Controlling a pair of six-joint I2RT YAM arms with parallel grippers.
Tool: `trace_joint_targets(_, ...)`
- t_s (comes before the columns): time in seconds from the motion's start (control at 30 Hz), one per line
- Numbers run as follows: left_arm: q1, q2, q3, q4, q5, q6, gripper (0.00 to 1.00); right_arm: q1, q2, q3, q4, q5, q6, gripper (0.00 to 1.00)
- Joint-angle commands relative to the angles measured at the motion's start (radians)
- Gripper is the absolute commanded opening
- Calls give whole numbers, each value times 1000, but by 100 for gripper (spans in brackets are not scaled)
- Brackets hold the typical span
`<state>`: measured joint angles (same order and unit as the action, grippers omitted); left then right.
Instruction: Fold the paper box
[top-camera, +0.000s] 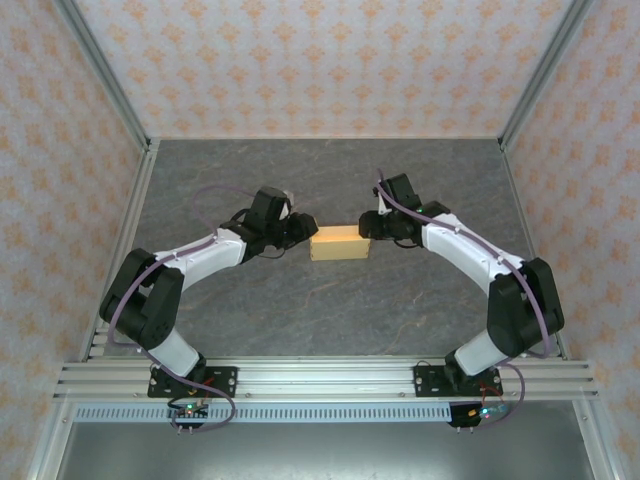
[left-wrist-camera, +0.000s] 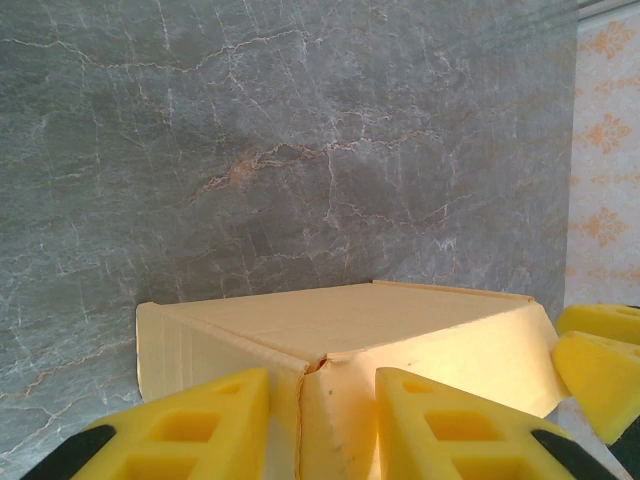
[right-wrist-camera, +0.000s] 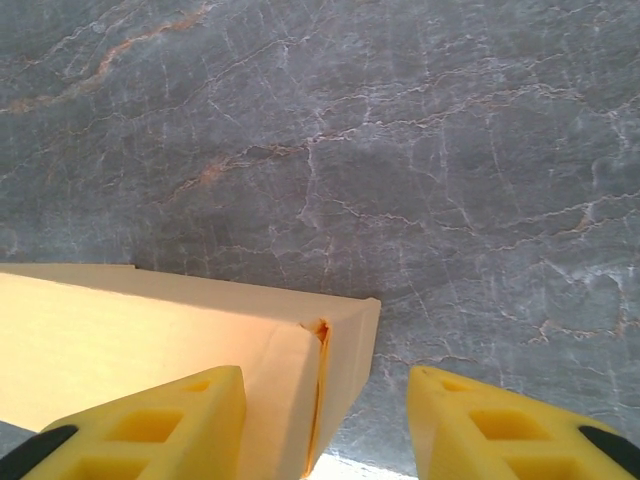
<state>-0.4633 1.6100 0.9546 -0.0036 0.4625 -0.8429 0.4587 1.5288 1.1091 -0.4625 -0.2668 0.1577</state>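
Note:
The paper box (top-camera: 340, 244), a small orange-yellow card block, lies flat in the middle of the table between the two arms. My left gripper (top-camera: 303, 229) is at its left end. In the left wrist view the box (left-wrist-camera: 350, 320) has a corner and a bulged end flap between the yellow fingers of that gripper (left-wrist-camera: 322, 420), which is part open. My right gripper (top-camera: 372, 228) is at the box's right end. In the right wrist view it (right-wrist-camera: 325, 420) stands open: one finger rests by the box (right-wrist-camera: 150, 330), the other is apart from it over bare table.
The grey marbled table (top-camera: 320, 300) stretches on all sides of the box. Patterned walls with metal corner posts (top-camera: 110, 90) close it in at the back and sides. The right gripper's yellow fingertips (left-wrist-camera: 600, 350) show past the box's far end.

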Motion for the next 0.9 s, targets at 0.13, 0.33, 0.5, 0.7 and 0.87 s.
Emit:
trace_joint_targets(0.13, -17, -4, -19, -93, -54, 34, 29, -13, -7, -77, 68, -29, 28, 43)
trace_joint_targets(0.33, -17, 0, -68, -72, -53, 36, 26, -33, -14, -165, 133, -80, 61, 37)
trace_joint_targets(0.5, -18, 17, -81, -49, -41, 30, 22, -65, -7, -215, 210, -169, 104, 31)
trace_joint_targets(0.7, -20, 18, -115, -13, -36, 13, 18, -107, 1, -288, 344, -302, 188, 24)
trace_joint_targets(0.87, -21, 21, -145, 18, -30, 0, 16, -139, 11, -343, 442, -383, 256, 18)
